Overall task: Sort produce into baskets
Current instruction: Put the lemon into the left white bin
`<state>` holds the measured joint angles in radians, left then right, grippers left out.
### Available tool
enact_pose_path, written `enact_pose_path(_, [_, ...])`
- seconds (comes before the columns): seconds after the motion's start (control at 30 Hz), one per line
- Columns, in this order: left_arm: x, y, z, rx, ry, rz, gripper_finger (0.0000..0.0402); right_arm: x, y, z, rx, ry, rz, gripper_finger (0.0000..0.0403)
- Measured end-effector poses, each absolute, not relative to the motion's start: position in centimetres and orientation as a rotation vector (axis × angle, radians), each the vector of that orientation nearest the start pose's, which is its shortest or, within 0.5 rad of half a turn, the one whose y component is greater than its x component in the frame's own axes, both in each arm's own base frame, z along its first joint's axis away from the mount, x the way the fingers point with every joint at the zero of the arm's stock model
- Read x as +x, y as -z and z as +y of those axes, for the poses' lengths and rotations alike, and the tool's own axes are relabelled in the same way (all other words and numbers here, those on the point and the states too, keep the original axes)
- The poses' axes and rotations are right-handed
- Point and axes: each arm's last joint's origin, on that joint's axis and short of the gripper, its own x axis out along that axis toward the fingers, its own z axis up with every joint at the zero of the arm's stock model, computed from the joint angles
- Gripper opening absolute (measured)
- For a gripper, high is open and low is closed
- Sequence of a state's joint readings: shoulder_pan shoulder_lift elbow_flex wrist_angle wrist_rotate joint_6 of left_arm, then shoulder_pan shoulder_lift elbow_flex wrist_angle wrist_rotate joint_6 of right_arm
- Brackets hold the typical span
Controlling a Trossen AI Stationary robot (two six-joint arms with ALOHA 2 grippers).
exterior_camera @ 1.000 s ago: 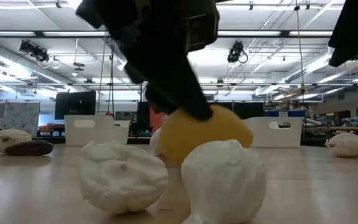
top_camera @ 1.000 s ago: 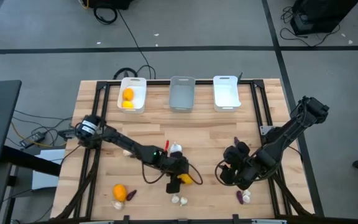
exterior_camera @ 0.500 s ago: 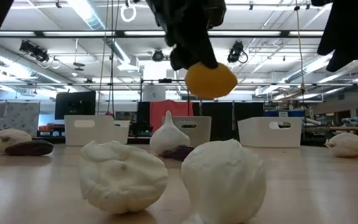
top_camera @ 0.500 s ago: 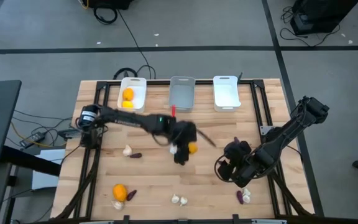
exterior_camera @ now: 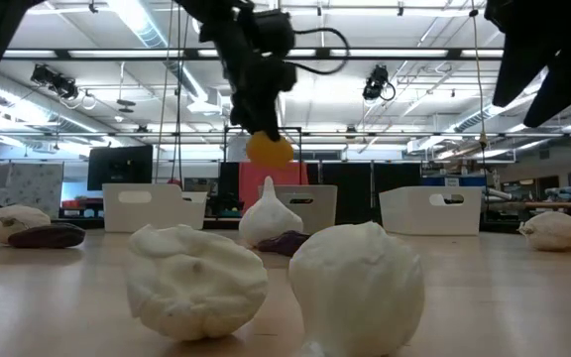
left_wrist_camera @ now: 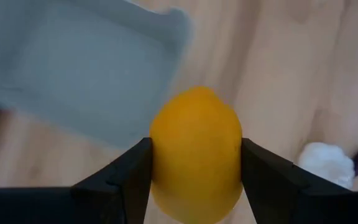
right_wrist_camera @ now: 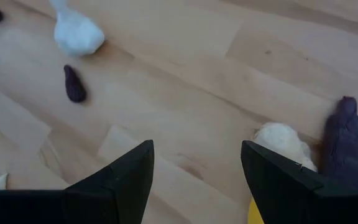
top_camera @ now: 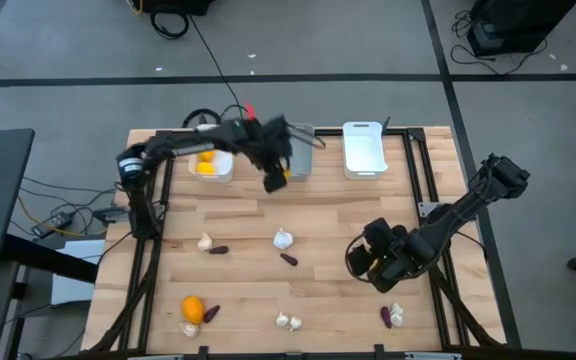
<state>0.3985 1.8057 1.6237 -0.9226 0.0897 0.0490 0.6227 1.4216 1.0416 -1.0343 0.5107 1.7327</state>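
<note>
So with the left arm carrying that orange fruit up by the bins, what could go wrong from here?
The left gripper holds the orange fruit only by its rounded sides, so it might slip out mid-air. It hangs at the edge of the grey bin, while two like fruits already lie in the left white bin; released here, it could land in the wrong bin or on the table.

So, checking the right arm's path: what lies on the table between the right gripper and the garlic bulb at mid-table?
In the high view, only a small purple piece lies between the right gripper and the garlic bulb; otherwise bare wood.
</note>
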Motion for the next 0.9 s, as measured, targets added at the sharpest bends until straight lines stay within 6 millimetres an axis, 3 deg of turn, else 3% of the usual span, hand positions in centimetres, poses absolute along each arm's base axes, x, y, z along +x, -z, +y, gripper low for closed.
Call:
enact_pose_path(0.13, [31.4,-31.0,17.0,-0.225,-0.329,1.016,0.0219,21.2,-23.7,12.2,0.777,0.892,0.835,0.0252])
enact_pose_path(0.23, [28.7,-31.4,18.9,-0.241,-0.394,1.011,0.0219,21.6,-23.8,11.3,0.786,0.928,0.814,0.0252])
enact_pose_path(0.37, [25.0,-30.0,20.8,-0.305,-0.481,1.053,0.0219,22.2,-23.8,10.3,0.778,0.955,0.804,0.0251])
enact_pose_path(0.53, [20.9,-26.6,22.6,-0.387,-0.585,1.102,0.0219,23.1,-23.9,9.6,0.716,0.896,0.819,0.0252])
enact_pose_path(0.7, [19.0,-23.7,23.3,-0.446,-0.724,1.145,0.0219,23.8,-24.0,9.1,0.713,0.866,0.803,0.0252])
enact_pose_path(0.9, [18.9,-22.1,23.8,-0.394,-0.765,1.106,0.0234,24.4,-24.1,8.3,0.702,0.858,0.786,0.0252])
